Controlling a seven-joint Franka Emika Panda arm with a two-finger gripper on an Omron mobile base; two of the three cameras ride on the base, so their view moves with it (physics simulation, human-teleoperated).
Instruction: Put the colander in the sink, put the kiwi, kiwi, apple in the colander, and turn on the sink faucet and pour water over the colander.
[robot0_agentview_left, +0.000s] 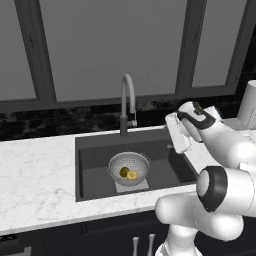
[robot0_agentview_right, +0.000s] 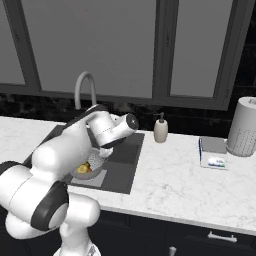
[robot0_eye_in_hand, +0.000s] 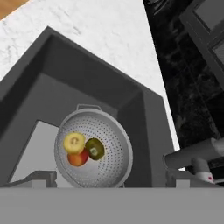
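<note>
The silver colander (robot0_agentview_left: 129, 167) (robot0_eye_in_hand: 109, 131) stands in the dark sink (robot0_agentview_left: 90, 170) (robot0_eye_in_hand: 39, 100) on the lighter plate (robot0_eye_in_hand: 33, 151). Inside it lie the yellower kiwi (robot0_eye_in_hand: 74, 142), the dark olive kiwi (robot0_eye_in_hand: 95, 148) and the red-orange apple (robot0_eye_in_hand: 78, 159), all touching. My gripper (robot0_eye_in_hand: 107, 179) hangs above the sink's right side, open, its fingertips (robot0_eye_in_hand: 41, 177) far apart with nothing between them. The gooseneck faucet (robot0_agentview_left: 127, 100) (robot0_agentview_right: 84, 87) (robot0_eye_in_hand: 197, 153) rises behind the basin, close to one fingertip in the hand view. No water runs from its spout.
On the right counter stand a cream soap dispenser (robot0_agentview_right: 160, 129), a small box (robot0_agentview_right: 213, 152) and a grey perforated cylinder (robot0_agentview_right: 243, 127). White marble counter (robot0_agentview_left: 35, 175) stretches left of the sink. My own arm hides much of the basin in the right base view.
</note>
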